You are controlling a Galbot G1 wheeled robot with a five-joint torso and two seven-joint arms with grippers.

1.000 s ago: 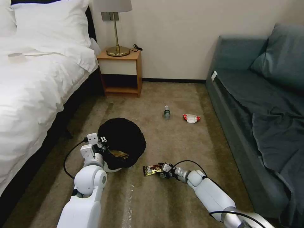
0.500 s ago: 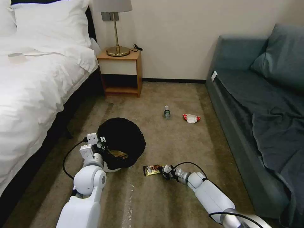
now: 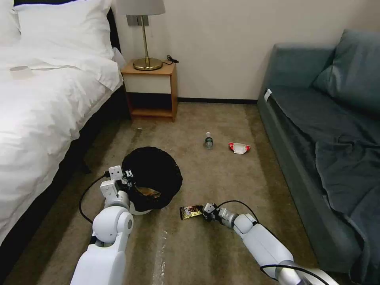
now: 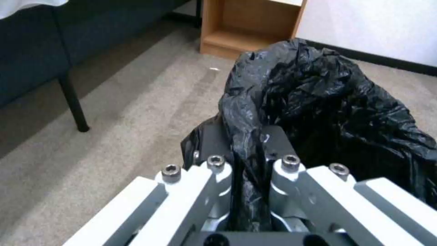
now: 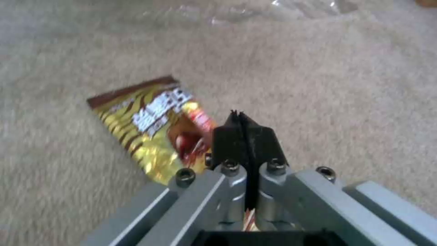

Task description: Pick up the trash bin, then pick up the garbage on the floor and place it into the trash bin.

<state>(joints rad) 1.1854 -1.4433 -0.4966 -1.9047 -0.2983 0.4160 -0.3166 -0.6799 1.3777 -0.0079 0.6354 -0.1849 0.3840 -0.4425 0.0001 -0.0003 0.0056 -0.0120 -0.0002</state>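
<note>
Bin [image 3: 152, 178], the largest task item, sits on the carpet beside the bed, near the robot's left side. It is small, round and white, lined with a black bag [image 4: 327, 102] that spills over the rim. Something gold-brown already lies inside it. The left gripper [image 3: 126, 179] is clamped on the rim nearest the robot; the left wrist view shows its fingers [image 4: 214, 136] pinching a fold of the bag between them.

Next in size comes the gold-brown wrapper [image 3: 191, 211], flat on the carpet between the bin and the right gripper [image 3: 206, 212]. Its long axis runs across the robot's front, roughly in line with the right arm's reach. The right gripper is at the wrapper's right end, low to the floor. In the right wrist view its black fingers [image 5: 230, 140] are pressed together beside the wrapper, and a sliver of wrapper shows beneath them, so it is not gripping the wrapper. Most of the wrapper lies flat to the left of the fingers. The bin lies to the wrapper's left, so a lift and a sweep leftward would bring it over the opening.

Farther off, toward the nightstand, lie a clear bottle [image 3: 208, 140] and, just to its right, a red-and-white wrapper [image 3: 239, 148]. Both are well away from either gripper, nearer the right arm's side.

Count: one bin, three litter pieces on the floor, one piece in the bin.
</note>
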